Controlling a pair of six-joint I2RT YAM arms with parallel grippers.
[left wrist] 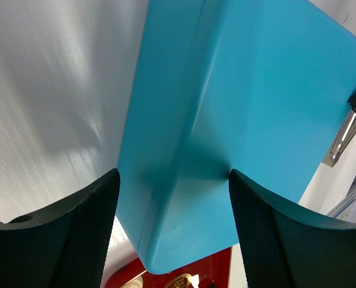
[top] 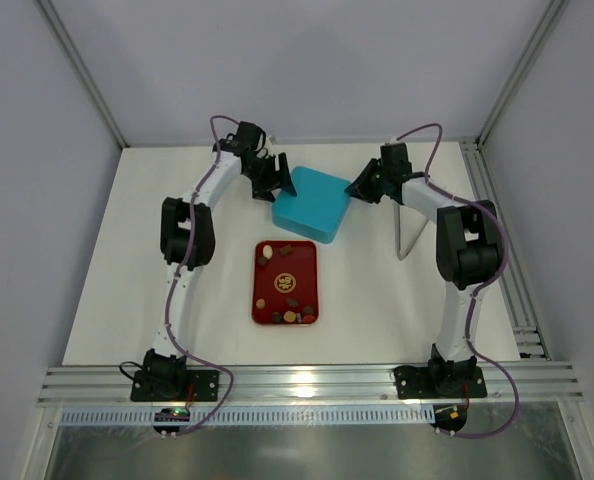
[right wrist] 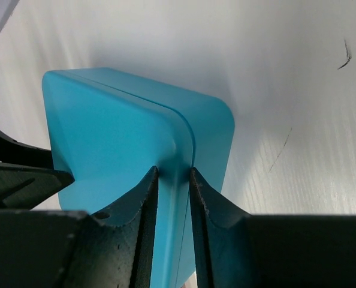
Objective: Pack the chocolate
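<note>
Right tool pinched narrow on teal box right corner rim, left tool wide astride its left corner, chocolate on red tray just near of it.

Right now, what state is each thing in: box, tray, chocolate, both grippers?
blue box: lid on, closed.
left gripper: open, straddling a box corner.
right gripper: shut on the blue box's edge.
red tray: lying flat, uncovered.
chocolate: loose on the red tray.
</note>
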